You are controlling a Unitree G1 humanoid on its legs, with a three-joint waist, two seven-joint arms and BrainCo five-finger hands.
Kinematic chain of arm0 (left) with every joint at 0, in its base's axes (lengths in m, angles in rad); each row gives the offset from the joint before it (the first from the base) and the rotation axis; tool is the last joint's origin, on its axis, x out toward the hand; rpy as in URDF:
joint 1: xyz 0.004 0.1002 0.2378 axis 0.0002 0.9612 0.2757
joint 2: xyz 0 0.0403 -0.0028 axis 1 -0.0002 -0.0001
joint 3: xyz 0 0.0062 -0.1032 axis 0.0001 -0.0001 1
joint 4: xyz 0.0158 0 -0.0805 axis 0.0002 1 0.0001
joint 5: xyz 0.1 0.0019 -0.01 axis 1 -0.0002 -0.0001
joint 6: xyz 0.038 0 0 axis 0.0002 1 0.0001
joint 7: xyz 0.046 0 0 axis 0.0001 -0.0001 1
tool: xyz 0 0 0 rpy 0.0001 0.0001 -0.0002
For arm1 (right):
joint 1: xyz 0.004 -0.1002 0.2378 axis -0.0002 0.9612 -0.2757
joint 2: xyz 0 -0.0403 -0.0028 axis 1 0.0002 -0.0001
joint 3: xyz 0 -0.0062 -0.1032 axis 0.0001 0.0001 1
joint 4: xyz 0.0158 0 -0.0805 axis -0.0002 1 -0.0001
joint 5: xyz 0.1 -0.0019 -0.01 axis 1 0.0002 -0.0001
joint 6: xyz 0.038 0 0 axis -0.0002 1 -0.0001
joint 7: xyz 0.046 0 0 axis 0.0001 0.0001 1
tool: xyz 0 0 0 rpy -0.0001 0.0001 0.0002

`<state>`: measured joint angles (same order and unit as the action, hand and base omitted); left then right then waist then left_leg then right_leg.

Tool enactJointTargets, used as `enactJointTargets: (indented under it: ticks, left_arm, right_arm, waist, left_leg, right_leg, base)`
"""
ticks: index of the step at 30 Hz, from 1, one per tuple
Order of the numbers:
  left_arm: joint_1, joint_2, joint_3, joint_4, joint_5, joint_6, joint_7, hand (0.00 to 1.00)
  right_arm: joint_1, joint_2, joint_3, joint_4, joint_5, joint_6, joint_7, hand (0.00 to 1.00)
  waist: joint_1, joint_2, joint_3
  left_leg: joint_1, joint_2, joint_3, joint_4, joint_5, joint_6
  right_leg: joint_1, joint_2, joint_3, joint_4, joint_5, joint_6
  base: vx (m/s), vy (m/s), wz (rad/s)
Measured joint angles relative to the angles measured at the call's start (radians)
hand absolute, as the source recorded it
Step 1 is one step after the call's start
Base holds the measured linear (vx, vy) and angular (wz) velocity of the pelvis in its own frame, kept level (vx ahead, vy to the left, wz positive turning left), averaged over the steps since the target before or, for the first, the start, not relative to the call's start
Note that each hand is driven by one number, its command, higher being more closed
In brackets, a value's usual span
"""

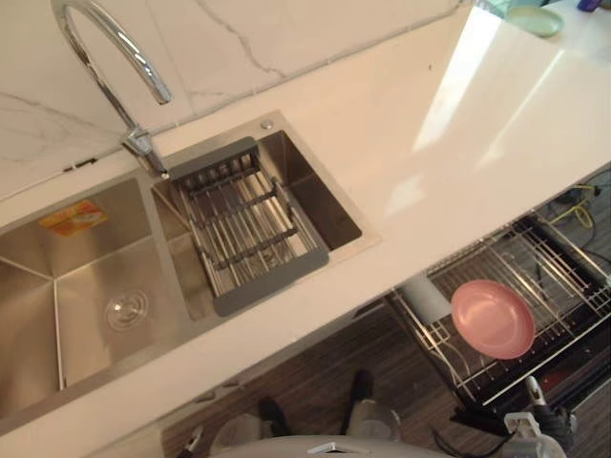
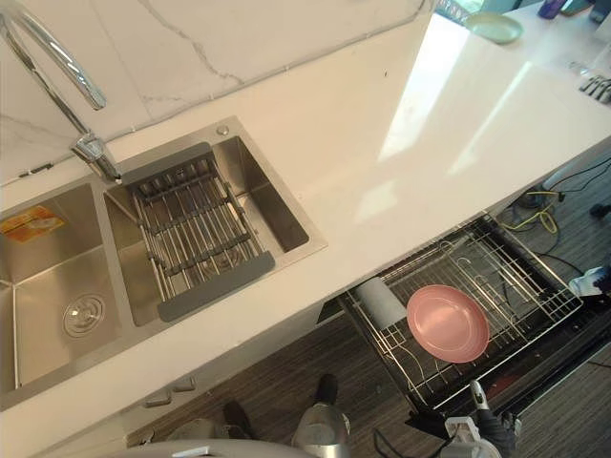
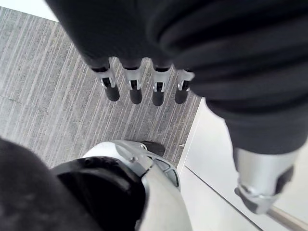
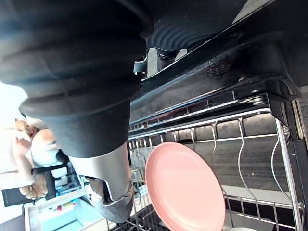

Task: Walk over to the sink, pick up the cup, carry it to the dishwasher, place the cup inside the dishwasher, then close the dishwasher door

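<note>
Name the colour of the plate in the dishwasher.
Pink plate, clearest in the right eye view.

The white counter (image 1: 458,143) has a sink (image 1: 95,277) set in its left side. A green plate (image 1: 535,19) sits on it at the far right.

We are losing part of the faucet (image 1: 141,143) where its arch is running past the upper edge. The sink (image 1: 57,315) is running off the left edge, its left basin cut short. At the far end of the surface (image 1: 430,143), small dark items (image 2: 597,88) are slipping past the right edge, too small to name. The dishwasher rack (image 2: 516,277) is sitting partly under the surface, which is hiding its inner part. The white cup (image 2: 381,303) is lying there with one end tucked under the surface's lip. The lower edge is cutting off much of the right hand (image 4: 110,183), so we are not making out its grip.
</note>
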<state>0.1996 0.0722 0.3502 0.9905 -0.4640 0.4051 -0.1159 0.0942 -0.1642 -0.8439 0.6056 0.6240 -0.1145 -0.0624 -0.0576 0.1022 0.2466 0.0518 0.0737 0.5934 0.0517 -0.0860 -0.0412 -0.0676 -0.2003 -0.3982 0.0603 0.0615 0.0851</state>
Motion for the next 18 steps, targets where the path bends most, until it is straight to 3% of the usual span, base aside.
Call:
enactJointTargets:
  ticks: [4, 6, 8, 12, 18]
  left_arm:
    - [-0.005, -0.008, -0.007, -0.001, 0.017, -0.015, -0.026, 0.00]
    - [-0.011, -0.012, -0.023, -0.002, 0.018, -0.016, -0.044, 0.00]
    - [-0.011, -0.018, -0.042, -0.003, 0.022, -0.017, -0.052, 0.00]
    - [-0.011, -0.043, -0.053, -0.010, 0.037, -0.025, -0.065, 0.00]
    - [-0.008, -0.055, -0.078, 0.013, 0.056, -0.037, -0.062, 0.00]
  right_arm:
    - [0.010, -0.005, 0.059, -0.046, -0.001, -0.034, -0.065, 0.00]
    - [0.013, -0.004, 0.096, -0.061, 0.007, -0.064, -0.098, 0.00]
    - [0.016, -0.007, 0.119, -0.088, 0.047, -0.073, -0.097, 0.00]
    - [0.005, -0.010, 0.215, -0.143, 0.110, -0.109, -0.090, 0.00]
    - [-0.072, -0.017, 0.292, -0.162, 0.143, -0.125, -0.078, 0.00]
  waist:
    - [-0.002, 0.014, 0.008]
    - [-0.002, 0.013, 0.008]
    - [-0.002, 0.013, 0.008]
    - [-0.003, 0.034, 0.006]
    - [0.006, 0.063, 0.003]
  left_leg:
    - [0.002, 0.000, -0.005, -0.001, 0.018, -0.010]
    - [0.002, -0.006, -0.005, -0.002, 0.052, -0.045]
    - [0.001, -0.014, -0.005, -0.003, 0.083, -0.056]
    - [0.002, -0.017, -0.019, -0.042, 0.155, -0.046]
    - [-0.008, -0.017, -0.039, -0.072, 0.208, -0.019]
  right_leg:
    - [-0.036, -0.013, 0.000, 0.073, -0.040, 0.003]
    - [-0.044, -0.028, -0.006, 0.099, -0.055, -0.003]
    - [-0.043, -0.039, -0.015, 0.103, -0.061, -0.004]
    - [-0.036, -0.038, -0.051, 0.101, -0.075, -0.013]
    - [-0.033, -0.035, -0.089, 0.094, -0.097, -0.016]
  base:
    - [0.07, -0.018, 0.02]
    - [0.06, -0.052, 0.12]
    - [0.00, -0.045, 0.07]
    - [-0.06, -0.044, 0.17]
    - [-0.13, -0.031, 0.18]
